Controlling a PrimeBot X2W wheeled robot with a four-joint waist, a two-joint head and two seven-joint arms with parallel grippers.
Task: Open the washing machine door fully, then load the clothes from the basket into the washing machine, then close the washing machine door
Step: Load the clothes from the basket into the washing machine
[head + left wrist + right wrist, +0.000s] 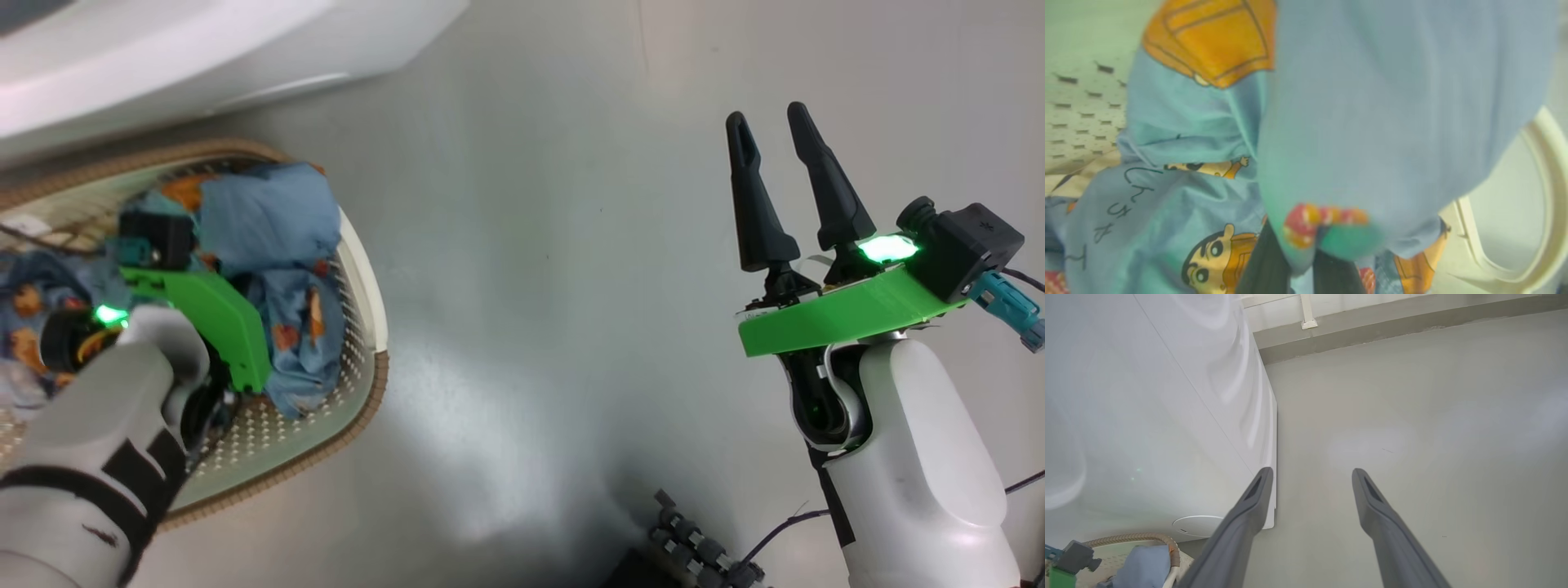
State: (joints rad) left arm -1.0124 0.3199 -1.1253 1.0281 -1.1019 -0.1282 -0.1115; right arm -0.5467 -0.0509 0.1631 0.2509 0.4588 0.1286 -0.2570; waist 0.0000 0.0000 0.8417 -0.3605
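The cream basket (369, 327) with its brown rim stands on the floor at the left, below the white washing machine (163, 57). Light-blue clothes (269, 220) with orange figures are heaped in it. My left arm reaches down into the heap, fingers buried in the fabric. In the left wrist view my left gripper (1298, 265) is shut on a fold of the clothes (1372, 102), which drapes over its dark fingers (1261, 265). My right gripper (767, 118) stands open over bare floor, holding nothing. The washing machine door is out of view.
The right wrist view shows the washing machine's white side (1147, 416) left of my open right gripper (1311, 473), the basket's corner (1126, 539) below it, and grey floor running to a far wall. A dark cable chain (694, 547) lies near my base.
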